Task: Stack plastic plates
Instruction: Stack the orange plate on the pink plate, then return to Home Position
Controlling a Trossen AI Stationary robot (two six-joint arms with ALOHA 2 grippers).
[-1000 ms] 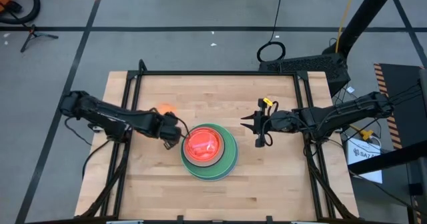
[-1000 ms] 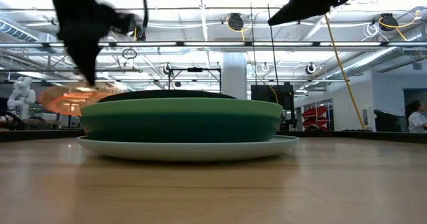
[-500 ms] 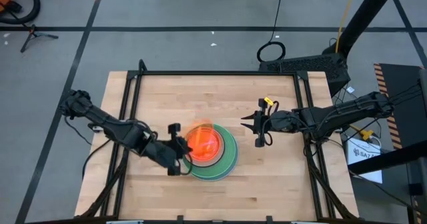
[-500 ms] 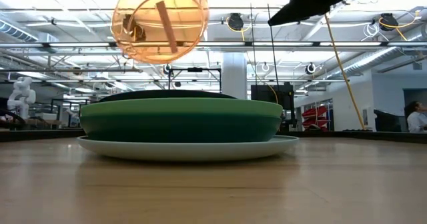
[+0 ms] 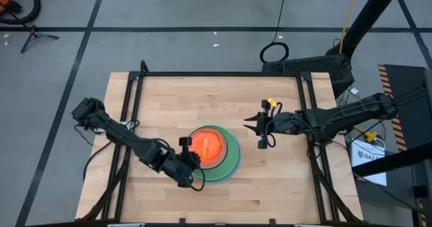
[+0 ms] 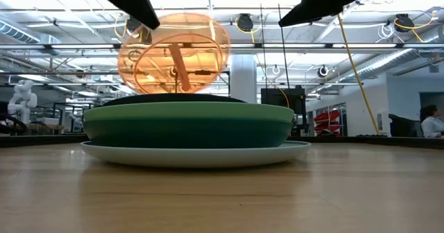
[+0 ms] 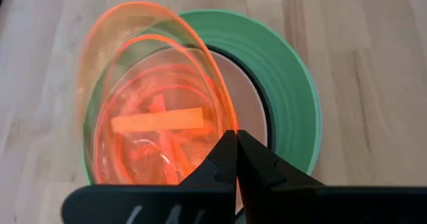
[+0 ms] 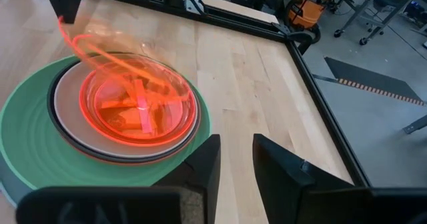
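A stack of plates (image 5: 231, 161) sits mid-table: a pale large plate at the bottom (image 6: 194, 153), green plates (image 6: 187, 125) above it, then a black rim, a pale plate and a translucent orange plate (image 8: 137, 114). My left gripper (image 7: 232, 144) is shut on a second translucent orange plate (image 6: 173, 53), steeply tilted just over the stack's top. My right gripper (image 5: 255, 127) hovers open to the right of the stack, above the table, touching nothing. My left gripper pinches the orange plate's rim (image 7: 223, 121) between its two fingers, on the plate's raised side. The fingers slant down from the table's near-left. The plate hangs tilted below them, clear of the table; I cannot tell whether its low edge (image 6: 177, 91) touches the stack.
Bare wooden tabletop (image 5: 216, 95) lies around the stack, bounded by a black frame rail (image 5: 223, 73). The right arm (image 5: 324, 119) reaches in from the right edge. Beyond the table is a workshop room with a person (image 6: 433, 122) far off.
My left gripper took the orange plate from the table left of the stack. It swung toward the near edge and the right, over the stack. The plate went up high, tipped steeply on edge, and has now come down close to the stack's top.
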